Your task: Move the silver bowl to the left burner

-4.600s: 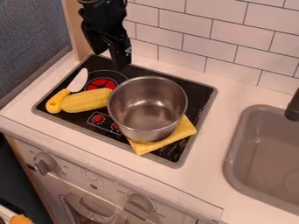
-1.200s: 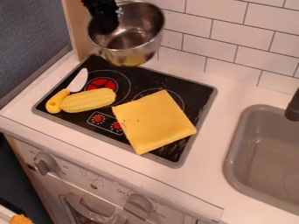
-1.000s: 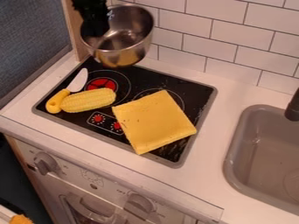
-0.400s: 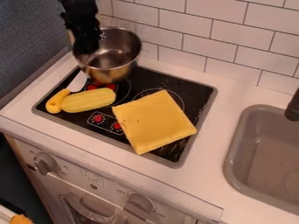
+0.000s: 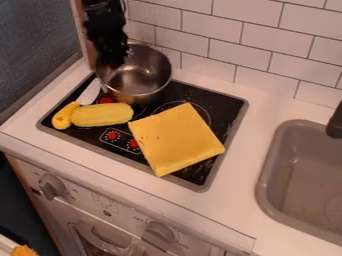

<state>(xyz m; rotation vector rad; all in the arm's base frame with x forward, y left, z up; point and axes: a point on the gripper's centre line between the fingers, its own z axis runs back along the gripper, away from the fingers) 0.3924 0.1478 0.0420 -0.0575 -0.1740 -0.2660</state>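
Over at the back left of the stove, the arm comes in from the top, and its gripper hangs down at the left side of the bowl, the tip overlapping the rim. From where I stand I can't tell whether the jaws are apart, together or clamped on that rim.

The silver bowl is upright, its open top facing up, and it covers a good part of the left burner; a bit of the burner's red shows at the bowl's front left. I can't tell whether the bowl's base touches the glass.

Just in front of it lies the corn, lengthwise across the stove. The knife is to the left, its yellow handle beside the corn's left end and its pale blade pointing back toward the bowl.

A yellow cloth lies flat and askew to the right of the corn, covering part of the right burner, whose ring curves out behind it. Red-marked controls sit between the corn and the stove's front edge.

The stove is set into the white tabletop. Well to the right is the grey sink, with a dark tap over its far edge.
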